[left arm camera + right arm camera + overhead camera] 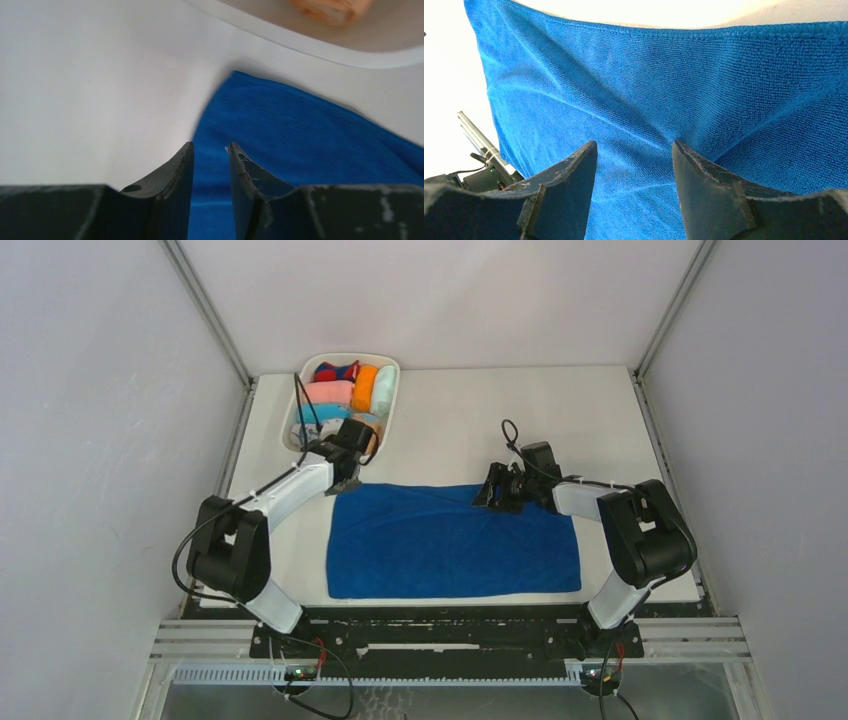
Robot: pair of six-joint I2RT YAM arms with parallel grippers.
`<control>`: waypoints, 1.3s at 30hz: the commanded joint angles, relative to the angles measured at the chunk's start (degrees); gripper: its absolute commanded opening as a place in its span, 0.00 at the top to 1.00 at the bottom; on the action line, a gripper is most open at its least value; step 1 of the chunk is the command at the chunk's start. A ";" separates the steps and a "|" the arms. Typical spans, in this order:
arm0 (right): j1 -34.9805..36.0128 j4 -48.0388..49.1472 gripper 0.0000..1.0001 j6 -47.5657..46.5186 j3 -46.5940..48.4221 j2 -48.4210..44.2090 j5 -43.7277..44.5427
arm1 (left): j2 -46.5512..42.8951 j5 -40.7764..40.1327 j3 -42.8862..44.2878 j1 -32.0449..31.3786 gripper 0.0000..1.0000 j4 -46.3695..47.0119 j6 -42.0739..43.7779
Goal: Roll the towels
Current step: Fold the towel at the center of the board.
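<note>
A royal-blue terry towel point(455, 540) lies spread flat across the near middle of the table. My left gripper point(345, 480) hangs over its far left corner. In the left wrist view that gripper point(210, 146) stands open by a narrow gap, with the blue towel point(310, 125) showing between and beyond the fingers. My right gripper point(492, 495) is low over the towel's far edge, right of centre. In the right wrist view it point(634, 145) is open wide above the wrinkled blue towel point(649, 75), nothing between the fingers.
A white bin point(390, 410) at the far left holds several rolled cloths in pink, orange, light blue and mint. Its rim point(310, 47) lies just beyond the towel corner, with a peach-orange roll point(330, 7) inside. Frame posts stand at the back corners.
</note>
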 commanded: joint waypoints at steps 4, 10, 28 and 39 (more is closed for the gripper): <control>-0.77 -7.85 0.42 -2.42 -1.45 -0.51 4.29 | 3.39 18.97 -2.88 -0.06 0.64 7.22 0.28; -0.86 -10.17 0.42 -2.20 -1.65 -1.58 6.19 | 2.99 22.37 -9.34 -0.47 0.65 7.44 -0.61; -0.88 -11.89 0.41 -4.32 -1.29 -8.31 6.86 | -14.81 28.44 -18.34 -9.67 0.56 3.07 -8.77; -1.75 -14.76 0.40 -7.48 2.31 -15.88 11.75 | -14.28 30.89 -15.07 8.50 0.54 8.52 -2.13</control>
